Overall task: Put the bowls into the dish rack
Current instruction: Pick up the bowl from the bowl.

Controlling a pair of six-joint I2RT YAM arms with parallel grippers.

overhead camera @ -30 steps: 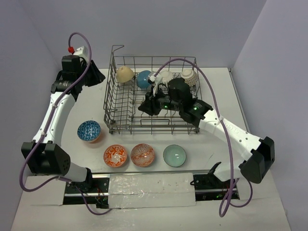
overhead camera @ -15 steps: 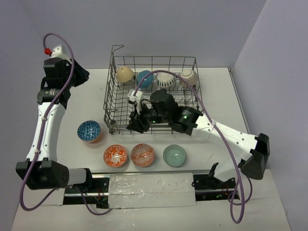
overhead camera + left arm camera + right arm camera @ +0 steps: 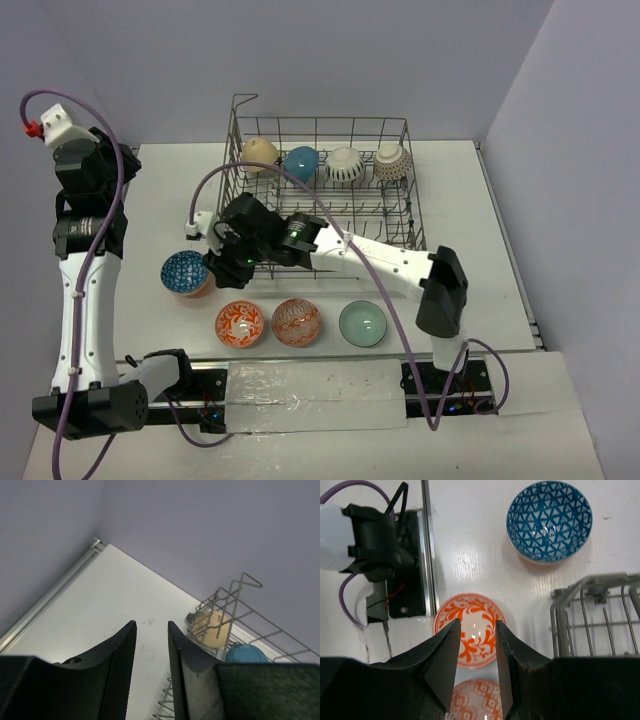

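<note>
Right gripper (image 3: 476, 626) empty, narrowly parted, orange patterned bowl (image 3: 470, 607) below, framed between its fingers

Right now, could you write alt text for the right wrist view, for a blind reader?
The right gripper, open and empty, hangs above an orange patterned bowl. A blue patterned bowl lies at upper right, a dish rack corner below it.

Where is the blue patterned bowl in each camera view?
Top external: blue patterned bowl left of centre, just outside the dish rack.
Left wrist: not in it.
Right wrist: upper right, above the rack's corner.
Shared landmark: the dish rack, in all three views.
</note>
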